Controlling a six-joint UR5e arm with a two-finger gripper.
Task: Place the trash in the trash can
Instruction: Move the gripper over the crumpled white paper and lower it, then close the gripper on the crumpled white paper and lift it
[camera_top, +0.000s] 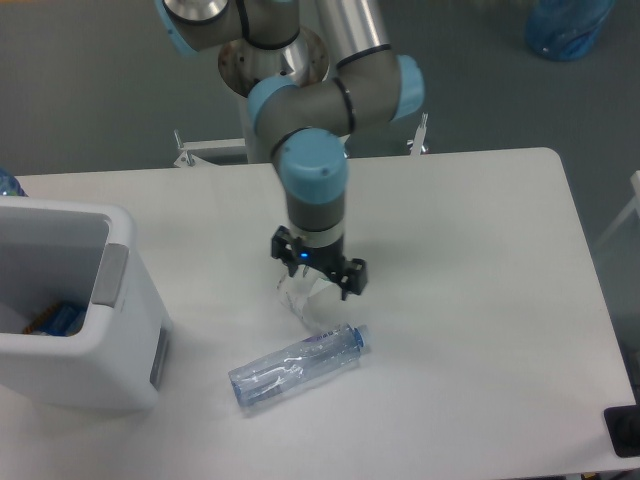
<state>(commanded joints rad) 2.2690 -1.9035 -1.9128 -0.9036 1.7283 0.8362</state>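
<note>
Table (480, 300) white; floor (90, 90) grey, possibly concrete.

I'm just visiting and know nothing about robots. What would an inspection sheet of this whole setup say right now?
Surface: white table, no stains or spills seen.
Job's things: crumpled wrapper on the table, partly hidden under the gripper; crushed bottle lying on its side in front of it, cap end toward the wrapper; trash can at the table's left edge, something blue inside.
Clutter: nothing seen.
Grippers: gripper pointing down directly over the wrapper, fingers spread, holding nothing.
Cables: a thin cable runs down the white pedestal.
Surroundings: grey floor; blue water jug at top right; dark object at the bottom right corner.
</note>
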